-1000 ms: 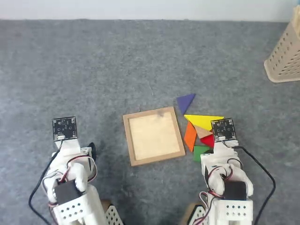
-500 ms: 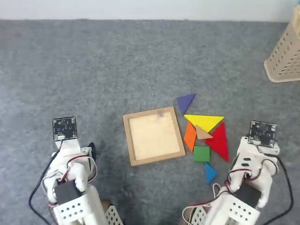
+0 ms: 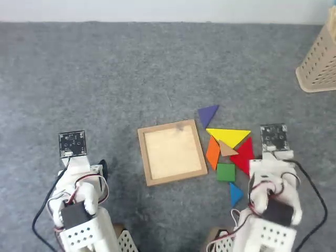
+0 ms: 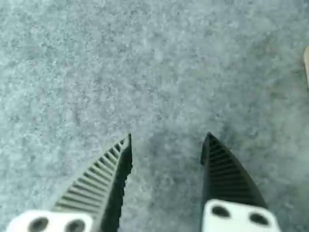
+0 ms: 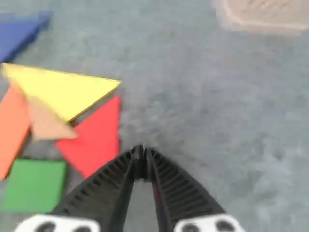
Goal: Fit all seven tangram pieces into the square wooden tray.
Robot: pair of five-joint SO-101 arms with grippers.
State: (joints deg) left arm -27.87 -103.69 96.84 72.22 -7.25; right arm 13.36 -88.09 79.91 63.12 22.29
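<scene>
While hanging either side of the square wooden tray (image 3: pixel 143 157), gripping nothing
Over carpet (image 4: pixel 145 58), left gripper (image 4: pixel 166 140) splayed; beside red triangle (image 5: pixel 96 142), right gripper (image 5: pixel 143 152) clenched, empty

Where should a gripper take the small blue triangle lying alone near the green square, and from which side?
Probably from straight above, fingers closing across two edges of the blue triangle. It lies flat on the carpet, apart from the green square, so its edges are free all round; a thin flat piece offers nothing to a sideways approach. The shut right gripper is nearer.
</scene>
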